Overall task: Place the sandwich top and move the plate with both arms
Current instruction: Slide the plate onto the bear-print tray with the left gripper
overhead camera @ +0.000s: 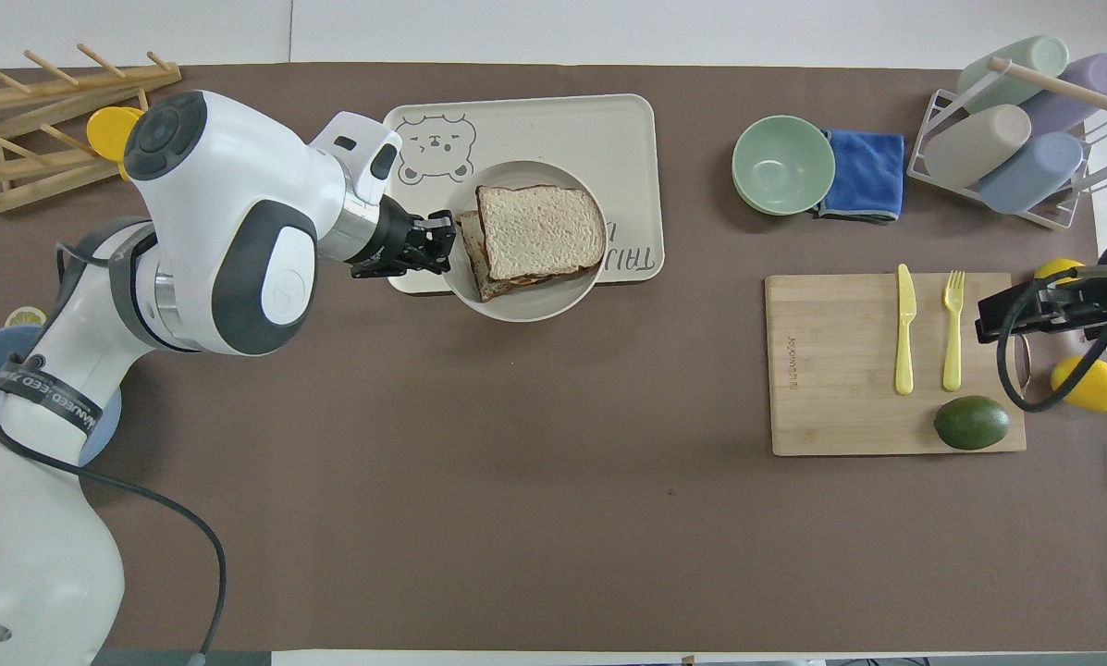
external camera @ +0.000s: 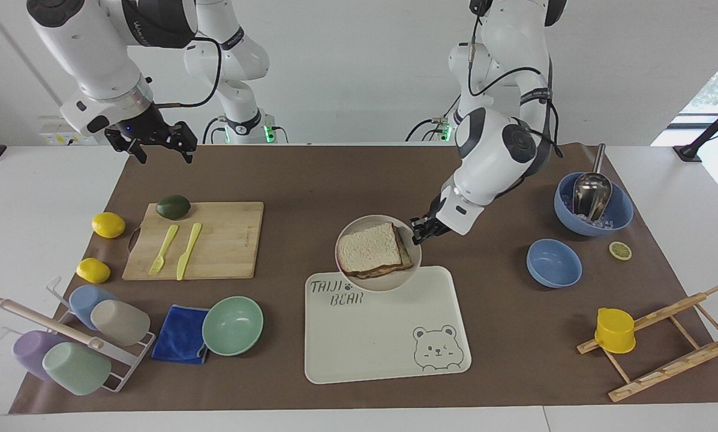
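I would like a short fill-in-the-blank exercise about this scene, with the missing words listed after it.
1. The left gripper is shut on the rim of the ____.
2. The plate hangs over an edge of the bear-printed ____.
3. The sandwich top lies on the sandwich, which is on the ____.
4. The right gripper waits in the air, its fingers ____.

Missing words: plate; tray; plate; open

A robotics lab set up as a mock kitchen. Two big white arms [external camera: 490, 150] with black cables are mounted at a white counter [external camera: 41, 180] against a bare white wall. A brown paper sheet [overhead camera: 553, 518] covers the counter, laid out with kitchen props: a wooden cutting board [external camera: 215, 240] with plastic cutlery, a cup rack [external camera: 71, 342], bowls, and a bear-printed tray [external camera: 388, 336].
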Robot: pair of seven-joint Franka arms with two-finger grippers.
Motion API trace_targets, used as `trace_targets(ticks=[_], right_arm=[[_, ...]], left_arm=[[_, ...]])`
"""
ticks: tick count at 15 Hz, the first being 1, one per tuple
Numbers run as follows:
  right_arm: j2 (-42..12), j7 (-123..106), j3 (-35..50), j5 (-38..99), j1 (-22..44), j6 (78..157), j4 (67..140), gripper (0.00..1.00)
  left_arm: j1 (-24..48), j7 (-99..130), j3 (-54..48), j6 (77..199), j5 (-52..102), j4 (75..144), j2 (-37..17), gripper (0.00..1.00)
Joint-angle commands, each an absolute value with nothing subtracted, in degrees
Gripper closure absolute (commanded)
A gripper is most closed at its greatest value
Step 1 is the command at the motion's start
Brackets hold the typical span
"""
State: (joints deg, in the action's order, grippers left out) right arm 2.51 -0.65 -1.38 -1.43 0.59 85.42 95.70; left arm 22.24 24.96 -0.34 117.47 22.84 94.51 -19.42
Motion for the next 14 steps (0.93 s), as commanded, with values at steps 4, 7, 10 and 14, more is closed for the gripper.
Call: trace_targets(ticks=[4,7,10,14], right_arm=[[3.34,-1.32,-1.23,-0.97,0.09,84.81,96.15,0.00],[3.34,-1.32,-1.23,-0.88,0.09,84.81,96.06,0.00],[3.34,-1.32,-1.23,-0.97,0.09,84.81,96.15,0.00],[3.34,-1.32,-1.23,-0.88,0.09,84.81,96.15,0.00]], left_arm=[[20.22,25.23,-0.26,114.43,23.65,76.57,-34.70,1.00],[19.59,22.95,-0.35,117.92,20.15,76.28,-37.00,1.00],[20.56,18.57,-0.53,121.37,18.81,79.01,-36.91,1.00],[21.27,16.35,-0.61,124.36,18.90,82.44,-36.21,1.00]])
